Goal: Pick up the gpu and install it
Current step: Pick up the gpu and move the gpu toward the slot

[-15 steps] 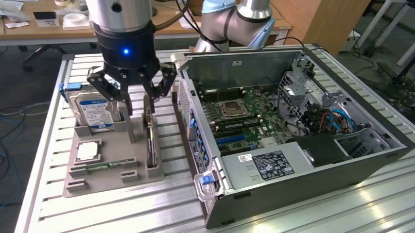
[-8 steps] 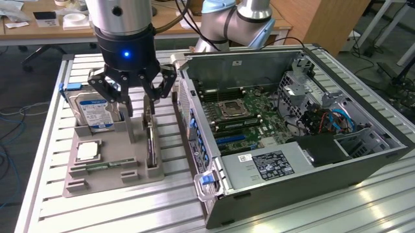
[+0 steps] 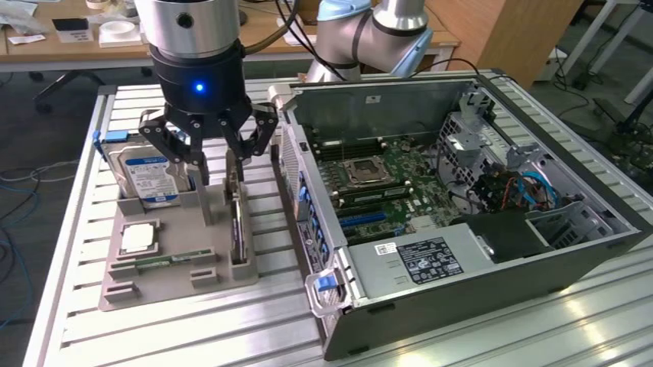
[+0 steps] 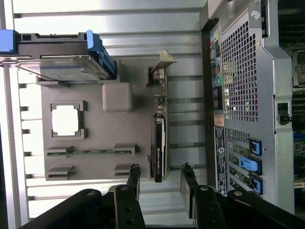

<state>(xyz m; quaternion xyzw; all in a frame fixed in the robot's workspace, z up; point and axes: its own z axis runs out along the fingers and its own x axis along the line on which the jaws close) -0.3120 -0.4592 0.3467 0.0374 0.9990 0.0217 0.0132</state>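
Black matte gripper [image 4: 161, 172] closest, two fingers [image 4: 134, 180] spread, released, gripping nothing. In line with gap between fingers, untouched: one gpu [image 4: 160, 138], flat green circuit board, black cooler block, silver end bracket, standing on edge in grey moulded tray [image 4: 100, 134]. To one side of gripper, same tray: one blue-framed hard drive [image 4: 62, 67], one square silver processor chip [image 4: 66, 119], one thin green memory stick [image 4: 90, 151]. Gripper's other side: one open grey metal computer case [image 4: 238, 71], perforated rear panel. Ribbed aluminium table [image 4: 119, 21] beneath.

Exterior camera raised, angled down from well back, wrist camera close above, facing straight down past my fingers [image 4: 134, 177], both sharing grey tray [image 3: 173, 229] and computer case [image 3: 490, 290].
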